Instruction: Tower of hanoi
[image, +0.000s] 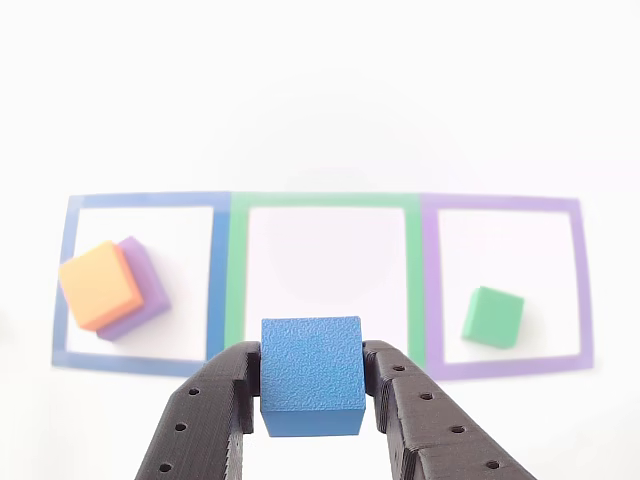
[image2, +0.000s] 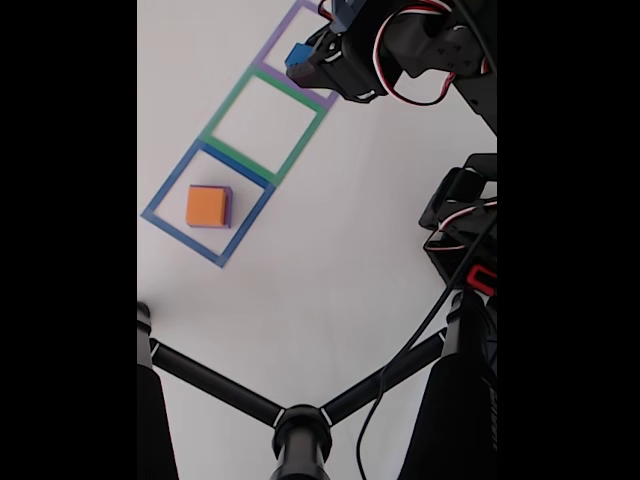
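Nearest, in the other view: tool (image: 312, 385) closed on blue cube (image: 312, 375), black fingers (image: 225, 400) pressed flat against its left and right faces, cube held level and clear of the tabletop (image: 320, 100). Gap between fingers no wider than the cube itself.

Just beyond the tool in that view: green square outline (image: 325, 205), directly ahead, interior bare white. Ahead and to the left: blue square outline (image: 140, 200), holding orange block (image: 98, 285) stacked on purple slab (image: 148, 275); orange block offset toward the left, purple edge exposed on the right and lower sides. Ahead and to the right: purple square outline (image: 500, 205), holding green block (image: 493, 317), alone, flat on the tabletop, toward the lower left of that outline. Three outlines set edge to edge in one row.

Fixed view: tool (image2: 300, 55) at the top of frame, blue cube (image2: 298, 54) gripped at its tip, over the purple outline (image2: 310, 92). Green outline (image2: 225, 135) next along the row below-left of the tool. Blue outline (image2: 160, 205) farthest from the tool, orange block (image2: 205, 206) on purple slab (image2: 227, 206) inside it. Arm body with red, white and black cables (image2: 400, 95) to the right of the tool. Black tripod legs (image2: 300, 420) across the bottom of frame, well apart from the tool.
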